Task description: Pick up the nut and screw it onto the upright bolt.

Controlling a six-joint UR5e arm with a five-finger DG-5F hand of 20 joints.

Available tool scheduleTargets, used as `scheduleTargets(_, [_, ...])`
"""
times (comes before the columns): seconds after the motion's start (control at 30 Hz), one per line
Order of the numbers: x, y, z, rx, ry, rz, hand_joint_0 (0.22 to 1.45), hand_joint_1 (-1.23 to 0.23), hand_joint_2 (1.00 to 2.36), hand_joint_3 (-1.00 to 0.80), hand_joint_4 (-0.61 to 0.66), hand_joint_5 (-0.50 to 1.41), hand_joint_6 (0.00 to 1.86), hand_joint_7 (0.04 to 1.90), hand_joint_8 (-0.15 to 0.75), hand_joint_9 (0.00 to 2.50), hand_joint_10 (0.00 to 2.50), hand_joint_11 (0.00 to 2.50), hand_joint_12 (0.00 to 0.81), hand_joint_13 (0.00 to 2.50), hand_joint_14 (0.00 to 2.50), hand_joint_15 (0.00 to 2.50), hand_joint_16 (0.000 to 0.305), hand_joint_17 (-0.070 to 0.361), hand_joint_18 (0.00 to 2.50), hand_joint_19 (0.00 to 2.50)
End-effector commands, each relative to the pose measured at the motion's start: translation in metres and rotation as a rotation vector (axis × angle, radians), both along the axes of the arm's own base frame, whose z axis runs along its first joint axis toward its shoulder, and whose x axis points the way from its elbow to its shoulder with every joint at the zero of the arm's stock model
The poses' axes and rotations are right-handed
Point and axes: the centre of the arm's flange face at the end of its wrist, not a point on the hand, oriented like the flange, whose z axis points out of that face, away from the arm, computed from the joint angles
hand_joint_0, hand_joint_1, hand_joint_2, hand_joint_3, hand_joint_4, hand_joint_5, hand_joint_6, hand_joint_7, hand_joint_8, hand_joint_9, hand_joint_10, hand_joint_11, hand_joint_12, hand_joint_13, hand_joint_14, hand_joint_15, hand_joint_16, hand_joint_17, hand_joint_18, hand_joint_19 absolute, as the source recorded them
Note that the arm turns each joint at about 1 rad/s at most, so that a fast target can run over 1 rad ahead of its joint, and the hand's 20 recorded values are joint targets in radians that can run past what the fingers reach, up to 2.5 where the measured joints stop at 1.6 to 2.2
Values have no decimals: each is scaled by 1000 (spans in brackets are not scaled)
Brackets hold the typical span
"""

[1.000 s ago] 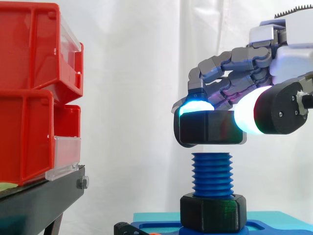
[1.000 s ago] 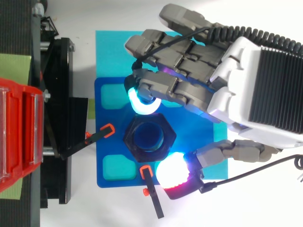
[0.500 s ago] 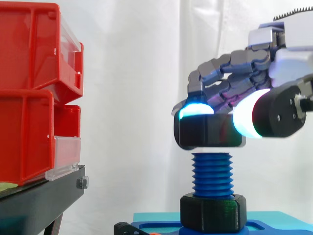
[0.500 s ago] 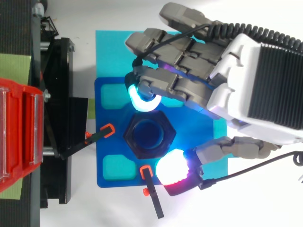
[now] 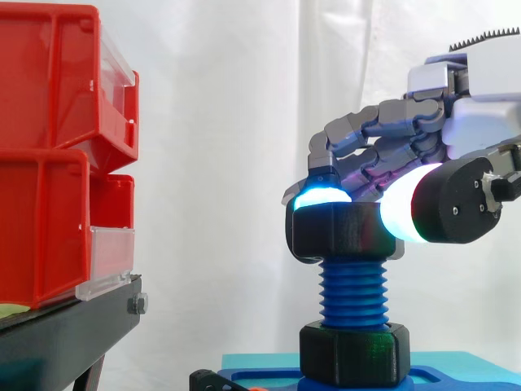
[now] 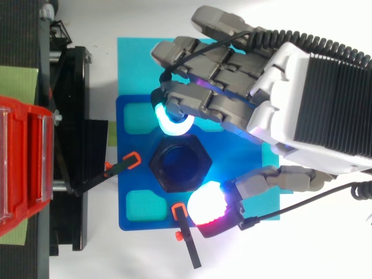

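A black hexagonal nut [image 5: 340, 233] sits on the top of the upright blue threaded bolt [image 5: 353, 293], pinched between a cyan-glowing fingertip [image 5: 320, 198] and the white-glowing thumb pad [image 5: 399, 213] of my hand [image 6: 273, 110]. From above, the nut [image 6: 179, 164] rings the blue bolt top, with the cyan pad [image 6: 171, 122] on one side and the white pad [image 6: 204, 204] on the other. A second black nut [image 5: 353, 352] sits at the bolt's base on the blue base plate [image 6: 133, 168].
Red bins [image 5: 61, 155] are stacked on a black stand [image 5: 65, 338] at the left. A black stand frame [image 6: 70, 151] and small orange-tipped black clips [image 6: 185, 232] lie beside the blue plate. A white curtain hangs behind.
The hand has come down with the nut: a second ago the nut hung just above the bolt's top, now it sits over the top threads. It has also shifted slightly left.
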Motion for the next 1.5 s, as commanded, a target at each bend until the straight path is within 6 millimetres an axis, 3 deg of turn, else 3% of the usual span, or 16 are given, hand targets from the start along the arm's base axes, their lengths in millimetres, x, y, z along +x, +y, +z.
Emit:
scheduleTargets(0.0, [0,0,0,-1,0,0,533,-616,1001,-487,301,-159,572,1246,304,435,0,0,377,438,0,0,48,108,305,0])
scheduleTargets(1.3, [-1,-1,-3,-5,17,15,531,-615,1001,-483,296,-160,573,1250,303,435,0,0,376,490,0,0,48,108,359,0])
scheduleTargets(1.47, [-6,-1,-13,-9,34,20,532,-616,1001,-485,302,-160,573,1252,304,436,0,0,373,490,0,0,48,108,364,0])
